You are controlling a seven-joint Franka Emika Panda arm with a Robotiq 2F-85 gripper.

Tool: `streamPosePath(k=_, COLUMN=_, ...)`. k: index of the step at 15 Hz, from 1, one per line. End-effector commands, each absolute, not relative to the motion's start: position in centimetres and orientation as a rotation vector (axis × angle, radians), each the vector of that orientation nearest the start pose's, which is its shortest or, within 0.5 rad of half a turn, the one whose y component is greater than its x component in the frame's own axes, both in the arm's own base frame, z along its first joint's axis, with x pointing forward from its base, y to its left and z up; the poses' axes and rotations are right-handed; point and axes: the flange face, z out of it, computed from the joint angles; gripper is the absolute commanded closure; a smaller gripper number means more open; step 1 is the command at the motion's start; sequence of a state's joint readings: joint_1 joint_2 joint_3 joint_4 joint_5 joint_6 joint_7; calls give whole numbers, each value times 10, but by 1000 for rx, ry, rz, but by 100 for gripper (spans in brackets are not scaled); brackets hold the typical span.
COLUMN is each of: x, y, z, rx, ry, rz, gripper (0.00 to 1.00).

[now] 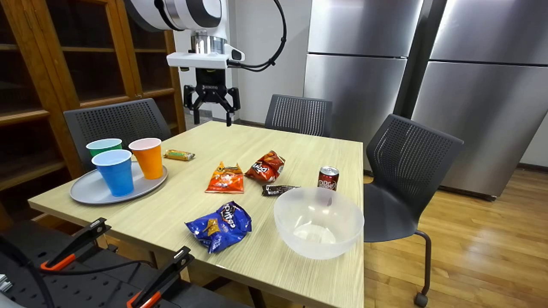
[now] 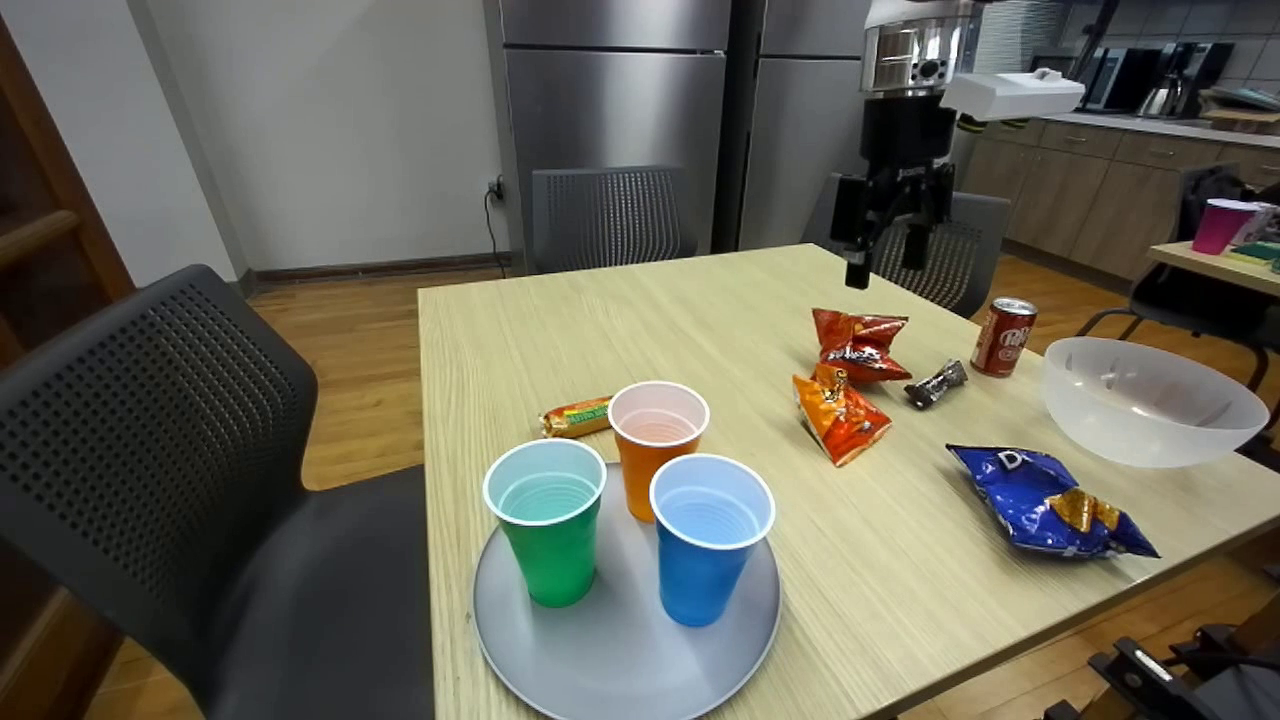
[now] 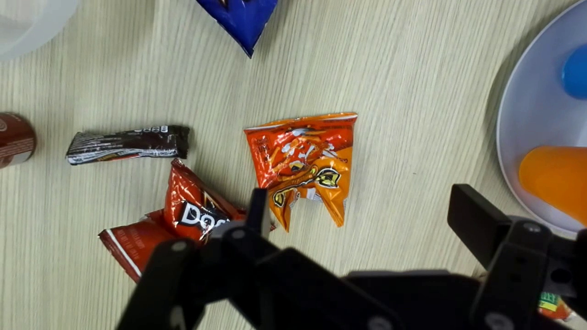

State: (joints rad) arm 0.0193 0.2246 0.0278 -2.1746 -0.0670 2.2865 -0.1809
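Plainly, we see the black fingers (image 1: pixel 229 119) spread wide apart, pointing down above a pale wood-grained desk (image 1: pixel 265 139). In the wrist view we find them nearest to two shiny packets: a small orange and red snack bag (image 3: pixel 305 156), whose two pointed corners show in the space between them, and a crumpled red foil Doritos bag (image 3: pixel 197 215), partly covered by one finger. In both exterior views we see these packets lying on the desk well below the fingertips, side by side; we cannot tell whether they touch.

Just beside the red bag we find a slim candy bar in a dark brown wrapper (image 3: pixel 128 144), and past its far end an upright dark red Dr Pepper can (image 1: pixel 328 179). Near the can stands a round frosted plastic bowl (image 1: pixel 319 250). We see a blue foil Doritos bag (image 1: pixel 222 226) close to the desk's edge, between the bowl and a round grey plate (image 2: pixel 630 655).

On the plate we count three upright plastic cups: a green cup (image 2: pixel 550 560), an orange cup (image 2: pixel 645 465) and a blue cup (image 2: pixel 700 580). Near the orange one lies a yellow and orange wrapped bar (image 1: pixel 179 155). Around the desk we see dark grey chairs (image 1: pixel 413 160) with perforated backs, and behind them tall stainless steel refrigerators (image 1: pixel 357 85).
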Motion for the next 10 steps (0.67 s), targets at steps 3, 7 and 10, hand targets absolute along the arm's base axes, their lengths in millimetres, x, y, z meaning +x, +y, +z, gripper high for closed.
streamPosePath(k=3, x=547, y=25, z=275, rx=-3140, ry=-364, rz=163, gripper=0)
streamPosePath(k=7, x=557, y=20, z=259, rx=-3113, ry=-204, rz=115, gripper=0)
streamPosePath(k=10, x=565, y=12, z=246, rx=-3102, ry=-105, rz=77, gripper=0)
